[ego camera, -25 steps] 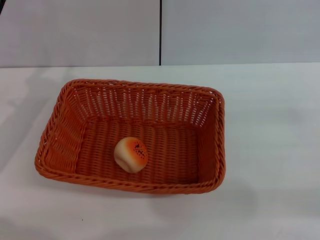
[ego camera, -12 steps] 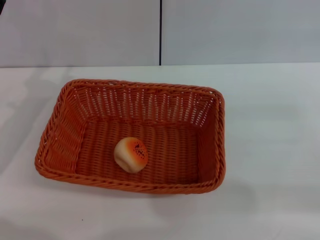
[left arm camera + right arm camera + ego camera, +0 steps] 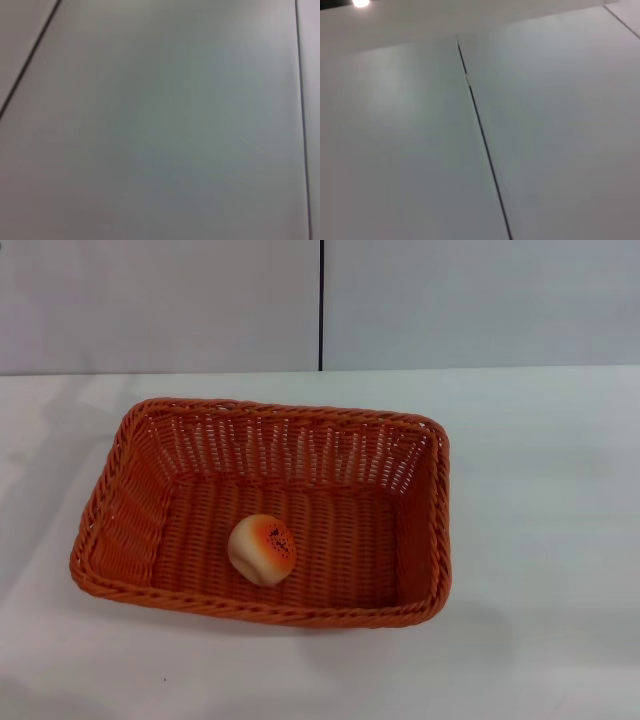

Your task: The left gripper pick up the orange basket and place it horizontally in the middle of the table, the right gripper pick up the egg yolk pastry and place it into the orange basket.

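Note:
The orange basket (image 3: 130, 520) lies lengthwise across the middle of the white table (image 3: 540, 540) in the head view, resting flat with its open side up. Inside it, on the woven floor left of centre, sits the egg yolk pastry (image 3: 262, 550), a small pale bun with an orange-browned top and dark specks. Neither gripper shows in any view. Both wrist views hold only plain grey-white panels with thin dark seams.
Behind the table stands a pale wall with a vertical dark seam (image 3: 321, 305). Bare white tabletop surrounds the basket on all sides, widest to the right.

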{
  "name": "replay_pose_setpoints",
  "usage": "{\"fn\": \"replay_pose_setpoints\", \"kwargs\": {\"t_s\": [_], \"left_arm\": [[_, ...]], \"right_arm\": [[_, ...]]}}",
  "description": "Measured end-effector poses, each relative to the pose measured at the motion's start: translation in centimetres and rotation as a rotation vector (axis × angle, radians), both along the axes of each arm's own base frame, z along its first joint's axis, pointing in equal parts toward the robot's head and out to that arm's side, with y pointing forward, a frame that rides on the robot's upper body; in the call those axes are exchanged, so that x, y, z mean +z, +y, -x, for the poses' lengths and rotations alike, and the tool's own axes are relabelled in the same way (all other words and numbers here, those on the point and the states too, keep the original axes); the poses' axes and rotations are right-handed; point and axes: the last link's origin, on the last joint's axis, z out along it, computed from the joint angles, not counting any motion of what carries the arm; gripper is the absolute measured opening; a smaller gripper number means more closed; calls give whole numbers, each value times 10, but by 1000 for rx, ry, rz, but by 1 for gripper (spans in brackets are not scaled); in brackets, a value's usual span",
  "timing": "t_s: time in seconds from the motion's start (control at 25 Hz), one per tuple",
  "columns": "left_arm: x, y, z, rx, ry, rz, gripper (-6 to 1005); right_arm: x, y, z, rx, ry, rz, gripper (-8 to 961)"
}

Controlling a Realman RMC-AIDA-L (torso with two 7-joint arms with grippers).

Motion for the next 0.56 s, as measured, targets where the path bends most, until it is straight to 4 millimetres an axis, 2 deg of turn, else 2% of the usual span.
{"fn": "replay_pose_setpoints", "kwargs": {"t_s": [0.28, 0.56], "left_arm": [[-3, -5, -5, -29, -36, -16, 568], [-5, -6, -7, -42, -59, -12, 557]], "right_arm": [[6, -18, -8, -12, -10, -26, 587], [1, -19, -7, -8, -4, -16, 587]]}}
